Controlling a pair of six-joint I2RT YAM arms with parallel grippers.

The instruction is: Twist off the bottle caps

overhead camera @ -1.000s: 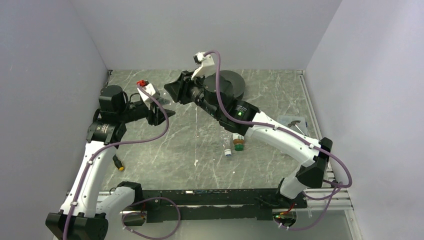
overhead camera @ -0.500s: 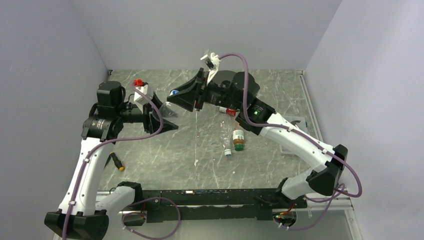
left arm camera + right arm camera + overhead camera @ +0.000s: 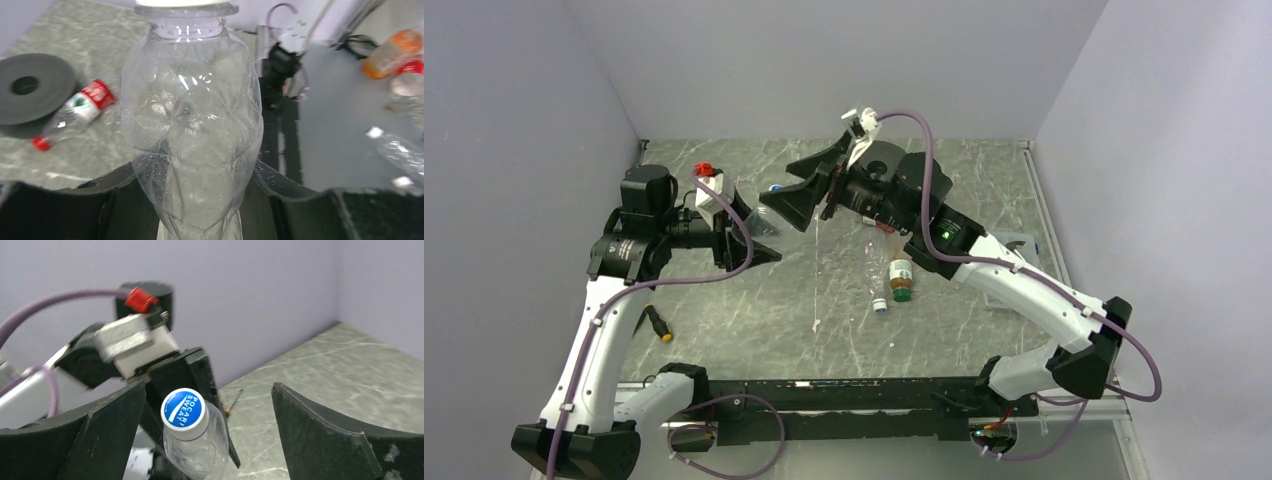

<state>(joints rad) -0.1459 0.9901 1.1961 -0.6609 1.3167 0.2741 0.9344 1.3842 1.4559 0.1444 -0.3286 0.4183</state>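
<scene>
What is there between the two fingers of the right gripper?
The blue cap of the clear bottle that the left gripper holds. The right wrist view shows it.

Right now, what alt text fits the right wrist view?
A clear bottle with a blue Pocari Sweat cap sits between the wide-open fingers of the right end effector, untouched by them. Behind it, the left end effector grips the bottle above a marbled table.

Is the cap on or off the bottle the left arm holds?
On. The blue cap sits atop the clear bottle, facing the open right gripper.
</scene>
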